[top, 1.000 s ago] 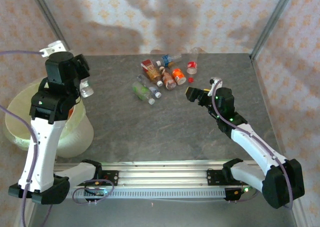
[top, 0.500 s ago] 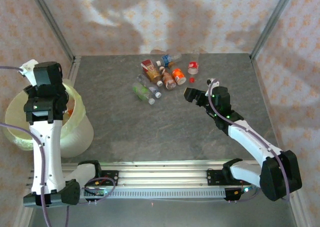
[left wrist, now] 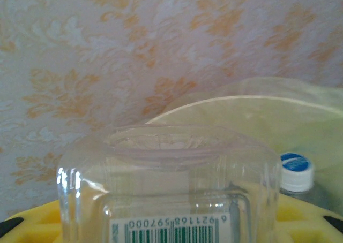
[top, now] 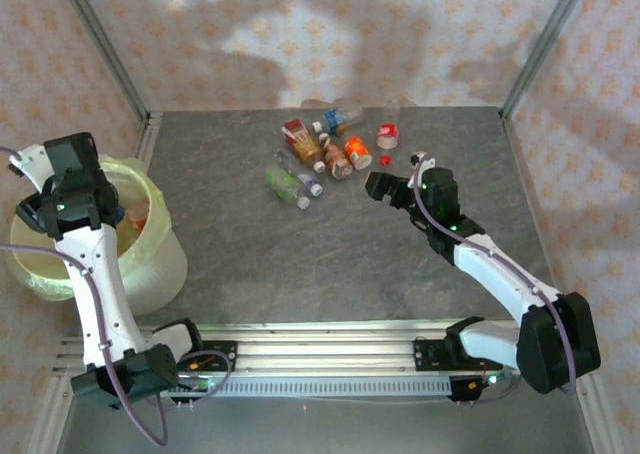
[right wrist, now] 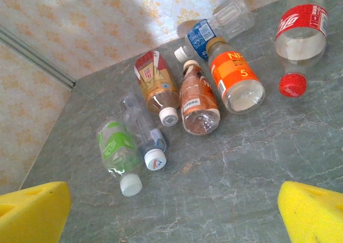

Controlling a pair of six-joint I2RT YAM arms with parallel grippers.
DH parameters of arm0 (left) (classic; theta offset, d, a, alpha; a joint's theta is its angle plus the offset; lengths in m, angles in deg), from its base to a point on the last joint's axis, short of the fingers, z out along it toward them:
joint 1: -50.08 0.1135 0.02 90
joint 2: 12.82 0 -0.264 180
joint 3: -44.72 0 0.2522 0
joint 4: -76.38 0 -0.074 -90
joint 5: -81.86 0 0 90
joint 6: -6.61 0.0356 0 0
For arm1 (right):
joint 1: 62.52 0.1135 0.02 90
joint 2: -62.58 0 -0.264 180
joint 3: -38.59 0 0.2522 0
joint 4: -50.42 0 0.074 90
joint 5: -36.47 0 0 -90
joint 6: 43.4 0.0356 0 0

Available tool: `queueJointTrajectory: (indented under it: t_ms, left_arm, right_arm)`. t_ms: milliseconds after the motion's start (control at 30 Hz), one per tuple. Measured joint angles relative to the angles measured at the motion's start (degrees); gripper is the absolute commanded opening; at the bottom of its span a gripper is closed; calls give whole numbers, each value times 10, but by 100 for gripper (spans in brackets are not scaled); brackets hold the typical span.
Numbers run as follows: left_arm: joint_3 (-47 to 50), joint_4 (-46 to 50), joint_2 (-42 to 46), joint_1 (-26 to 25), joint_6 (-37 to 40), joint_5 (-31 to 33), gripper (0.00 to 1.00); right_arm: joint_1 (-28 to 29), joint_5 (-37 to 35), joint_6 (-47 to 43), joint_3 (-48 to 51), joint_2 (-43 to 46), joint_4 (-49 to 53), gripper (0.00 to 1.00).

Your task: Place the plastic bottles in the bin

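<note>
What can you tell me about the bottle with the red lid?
It is a small clear plastic bottle with a red label, white writing and a red screw lid. It looks empty. It lies on its side on the grey stone-look table, its lid pointing toward the near edge. It is just right of the orange-labelled bottle, with a gap between them. Only the table touches it.

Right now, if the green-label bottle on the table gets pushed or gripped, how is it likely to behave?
The green-label bottle lies on its side on the smooth table, so a push across it would probably roll it. No liquid shows inside, so it is likely light. Its thin clear wall may dent when squeezed.
</note>
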Motion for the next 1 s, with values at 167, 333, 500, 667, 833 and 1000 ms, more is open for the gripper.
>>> queueJointTrajectory:
  t_ms: [167, 333, 500, 667, 833, 1000]
  left_arm:
    - [20, -6, 0, 54, 2, -6, 56]
    - [9, 6, -22, 76, -22, 10, 83]
    - [3, 25, -30, 78, -59, -1, 100]
    - [-17, 43, -4, 78, -95, -37, 100]
    - [-52, 50, 2, 77, -116, -106, 100]
    - [-51, 48, 4, 56, -137, -219, 99]
  right_arm:
    - [0, 6, 0, -4, 0, 0, 99]
    - [0, 9, 0, -9, -13, 0, 99]
    - [0, 9, 0, -9, -19, 0, 99]
    - [0, 9, 0, -9, -19, 1, 99]
    - [0, 8, 1, -9, -19, 1, 99]
    - [1, -14, 1, -9, -11, 16, 99]
